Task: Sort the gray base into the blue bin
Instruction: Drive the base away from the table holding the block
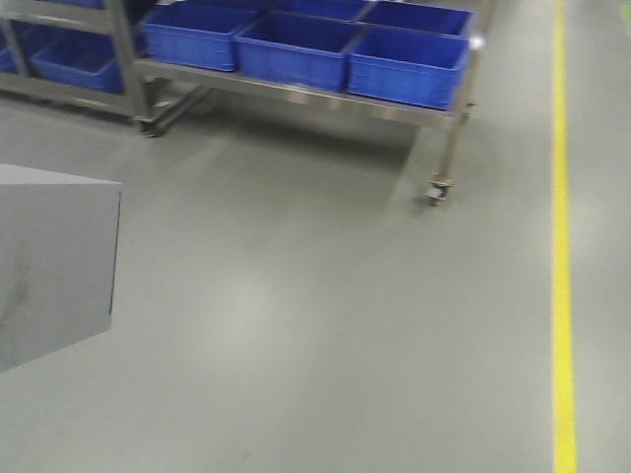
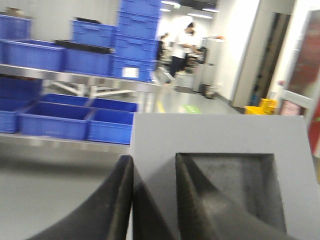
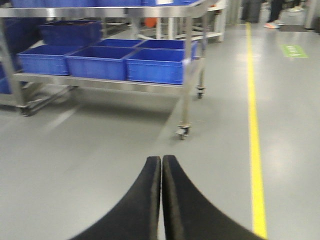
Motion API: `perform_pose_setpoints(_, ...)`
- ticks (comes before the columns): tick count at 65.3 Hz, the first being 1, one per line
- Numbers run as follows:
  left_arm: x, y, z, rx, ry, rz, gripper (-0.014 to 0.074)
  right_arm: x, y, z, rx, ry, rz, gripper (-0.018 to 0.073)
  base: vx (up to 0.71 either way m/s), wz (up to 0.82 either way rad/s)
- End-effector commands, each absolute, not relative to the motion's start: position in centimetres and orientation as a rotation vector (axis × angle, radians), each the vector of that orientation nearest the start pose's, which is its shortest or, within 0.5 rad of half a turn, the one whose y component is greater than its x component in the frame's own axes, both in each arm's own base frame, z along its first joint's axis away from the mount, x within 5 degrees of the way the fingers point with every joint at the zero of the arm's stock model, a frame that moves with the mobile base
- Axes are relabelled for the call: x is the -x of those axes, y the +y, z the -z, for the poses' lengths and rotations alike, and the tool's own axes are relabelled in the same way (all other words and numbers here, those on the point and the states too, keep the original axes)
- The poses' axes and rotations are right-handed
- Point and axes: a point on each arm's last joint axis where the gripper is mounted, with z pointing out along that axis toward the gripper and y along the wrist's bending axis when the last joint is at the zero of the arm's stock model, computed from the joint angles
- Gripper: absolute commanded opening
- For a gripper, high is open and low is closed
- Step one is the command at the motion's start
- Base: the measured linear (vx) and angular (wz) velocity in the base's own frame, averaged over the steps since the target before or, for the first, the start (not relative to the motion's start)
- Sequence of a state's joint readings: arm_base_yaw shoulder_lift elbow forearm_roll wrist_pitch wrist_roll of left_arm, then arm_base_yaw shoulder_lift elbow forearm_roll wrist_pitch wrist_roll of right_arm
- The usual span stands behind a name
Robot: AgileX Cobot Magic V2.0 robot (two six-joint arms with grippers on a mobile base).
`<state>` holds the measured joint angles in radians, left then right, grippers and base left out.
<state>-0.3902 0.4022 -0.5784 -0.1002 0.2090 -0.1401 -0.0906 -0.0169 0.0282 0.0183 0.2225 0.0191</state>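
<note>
the left end effector [image 2: 152, 159] is clenched on the gray base [image 2: 220, 132]. one finger presses on the outside of a wall and the other sits inside the square recess, so the wall is pinched between them. the right end effector [image 3: 161, 159] has its fingers pressed together with nothing between them, and it hangs over the bare floor [image 1: 296, 325].

the gray base is lifted and rests on no surface. in the front view it fills the left edge, with only floor under it. so the picking part looks done, i think.

what is left is the bigger part. the blue bin [image 1: 404, 79] stands among several alike on a metal rack [image 1: 296, 96] with wheels, well apart from the block across the floor. i cannot tell which bin is the right one. the block must be carried there, brought over the open bin and released inside; nothing of this is done yet.
</note>
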Motion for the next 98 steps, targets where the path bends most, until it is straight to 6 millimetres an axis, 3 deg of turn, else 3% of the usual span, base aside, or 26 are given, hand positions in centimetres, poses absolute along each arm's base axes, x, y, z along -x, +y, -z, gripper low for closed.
perform_pose_setpoints(1, -7.29, -3.14, -37.96, -0.111, 1.402, 0.544, -0.0006, -5.58, -0.49, -19.06, -0.093, 1.641, 0.049, -0.0005, 0.17, -0.65)
perform_pose_setpoints(39, -7.29, -3.14, -37.96, -0.111, 1.402, 0.544, -0.0006, -5.58, -0.49, -19.07, -0.093, 1.640, 0.049, -0.0005, 0.22, -0.46)
perform_pose_setpoints(98, -7.29, -3.14, -37.96, -0.111, 1.402, 0.544, -0.0006, -5.58, -0.49, -19.07, -0.093, 1.640, 0.049, -0.0005, 0.34, 0.13)
